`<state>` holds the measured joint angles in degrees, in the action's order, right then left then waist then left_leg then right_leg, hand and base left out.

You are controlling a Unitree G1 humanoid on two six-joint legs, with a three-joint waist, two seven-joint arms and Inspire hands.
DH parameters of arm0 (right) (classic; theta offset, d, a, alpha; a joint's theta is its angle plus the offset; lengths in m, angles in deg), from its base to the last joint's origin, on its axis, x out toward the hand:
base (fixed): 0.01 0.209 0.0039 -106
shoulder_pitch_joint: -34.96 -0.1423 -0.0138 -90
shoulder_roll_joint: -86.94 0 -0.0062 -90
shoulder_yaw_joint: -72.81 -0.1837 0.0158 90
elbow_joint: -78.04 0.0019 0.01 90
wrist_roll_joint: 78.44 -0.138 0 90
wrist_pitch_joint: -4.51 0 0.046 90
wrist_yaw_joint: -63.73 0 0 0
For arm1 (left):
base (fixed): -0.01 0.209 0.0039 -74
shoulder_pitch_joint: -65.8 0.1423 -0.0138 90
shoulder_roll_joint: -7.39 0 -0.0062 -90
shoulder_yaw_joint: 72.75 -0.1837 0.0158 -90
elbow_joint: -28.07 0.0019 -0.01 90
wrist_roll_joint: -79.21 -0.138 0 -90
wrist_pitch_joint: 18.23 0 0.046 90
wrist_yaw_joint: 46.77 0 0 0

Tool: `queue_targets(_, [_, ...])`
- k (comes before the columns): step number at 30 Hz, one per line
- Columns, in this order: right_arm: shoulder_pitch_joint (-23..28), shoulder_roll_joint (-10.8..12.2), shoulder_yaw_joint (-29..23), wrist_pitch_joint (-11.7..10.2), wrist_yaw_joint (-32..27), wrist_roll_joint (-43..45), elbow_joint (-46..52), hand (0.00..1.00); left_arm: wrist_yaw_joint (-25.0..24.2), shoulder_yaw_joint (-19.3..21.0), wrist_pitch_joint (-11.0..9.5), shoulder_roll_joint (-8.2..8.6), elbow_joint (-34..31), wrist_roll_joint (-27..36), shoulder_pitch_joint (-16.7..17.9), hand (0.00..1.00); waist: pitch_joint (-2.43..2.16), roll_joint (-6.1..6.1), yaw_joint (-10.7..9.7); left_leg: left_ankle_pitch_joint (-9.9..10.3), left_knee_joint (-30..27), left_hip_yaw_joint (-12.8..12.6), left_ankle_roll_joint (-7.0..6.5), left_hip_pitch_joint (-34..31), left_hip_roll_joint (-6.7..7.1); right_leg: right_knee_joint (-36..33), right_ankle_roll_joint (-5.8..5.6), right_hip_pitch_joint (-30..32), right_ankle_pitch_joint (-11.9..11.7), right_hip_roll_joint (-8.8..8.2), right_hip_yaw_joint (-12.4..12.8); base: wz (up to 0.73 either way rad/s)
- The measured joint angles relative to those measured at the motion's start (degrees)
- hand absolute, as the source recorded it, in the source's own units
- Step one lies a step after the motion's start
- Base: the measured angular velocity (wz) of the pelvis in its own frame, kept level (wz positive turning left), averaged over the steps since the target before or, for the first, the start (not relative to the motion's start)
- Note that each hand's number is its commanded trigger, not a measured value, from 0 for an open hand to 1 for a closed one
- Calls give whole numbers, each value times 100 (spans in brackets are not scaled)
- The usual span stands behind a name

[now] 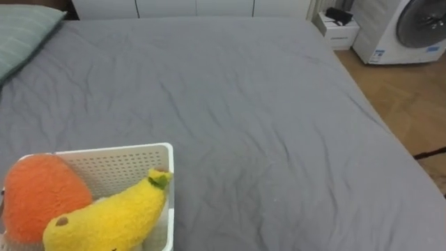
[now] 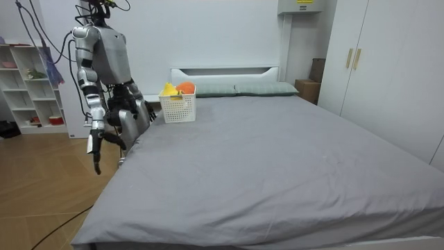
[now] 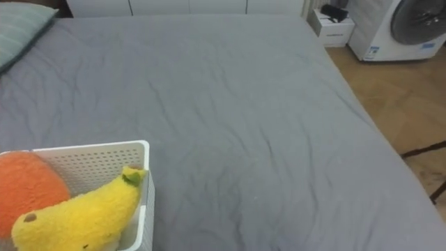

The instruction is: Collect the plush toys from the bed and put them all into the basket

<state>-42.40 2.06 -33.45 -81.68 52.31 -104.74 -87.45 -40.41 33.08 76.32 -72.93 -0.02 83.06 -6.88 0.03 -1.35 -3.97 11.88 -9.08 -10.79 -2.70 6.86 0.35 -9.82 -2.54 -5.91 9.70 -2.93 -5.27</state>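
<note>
The white basket point(image 1: 164, 150) sits on the bed point(image 1: 251, 125), at the edge nearest the robot, and holds both toys. A yellow banana plush point(image 1: 111, 219) lies slanted across the basket with its green-tipped stem over the rim. A round orange plush point(image 1: 38, 195) is packed in on the banana's pillow side, touching it. Beyond the basket the grey sheet is creased.

A striped green pillow point(image 1: 21, 31) lies near the basket at the head of the bed, in front of the white headboard point(image 2: 225, 71). Across the bed from the basket there is wooden floor point(image 1: 411, 104). A washing machine point(image 1: 411, 28) stands there, with a small white cabinet point(image 1: 339, 33) next to it carrying a dark object. White wardrobes point(image 2: 388, 62) line the wall on that far side.

In the room view the robot stands upright on the floor just beside the basket, facing the bed, and behind it is a white shelf unit point(image 2: 28, 83). Its right hand point(image 2: 96, 154) hangs released at its side, fingers slack and pointing down, well apart from the basket. Its left hand point(image 2: 148, 111) is low at the bed's edge near the basket, and it is released too.
</note>
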Motion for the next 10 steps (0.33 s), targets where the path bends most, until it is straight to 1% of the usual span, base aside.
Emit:
queue_targets(1, [0,-1,112,68,78,190,-113,0,-15,0,35,0,-1,-10,-19,0,-4,-5,10,0,-4,-1,-1,0,-1,3,0,1,2,5,17,-4])
queue_targets(2, [0,2,340,198,250,646,-283,0,-44,-1,98,5,1,-80,-56,0,-7,-11,45,-1,-7,-2,-7,11,-1,5,-1,-4,2,8,29,-7])
queue_targets(3, [3,6,543,338,407,1063,-384,0,-43,-9,175,7,5,-120,-73,0,-4,-9,121,-4,3,-17,-13,44,-1,6,-2,-27,1,12,47,-6])
queue_targets(4, [2,8,640,405,477,1238,-411,0,-42,-20,199,4,5,-136,-67,0,-2,-12,144,-4,7,-15,-14,62,0,9,-2,-51,1,11,41,0])
queue_targets(5, [-12,14,809,518,583,1548,-425,0,-33,-30,242,3,3,-240,-51,0,-3,-14,174,-2,12,0,-17,97,3,13,-4,-94,-1,9,32,4])
queue_targets(6, [-51,20,892,596,679,1804,-429,0,-25,-32,272,2,4,-309,-66,0,-1,-10,234,3,29,2,-16,136,4,17,-5,-122,0,8,25,4])
queue_targets(10, [-304,54,1027,753,751,2306,-434,0,37,-34,363,14,50,-344,-106,0,0,-5,321,3,50,9,-11,178,5,23,-1,-165,8,5,-7,2])
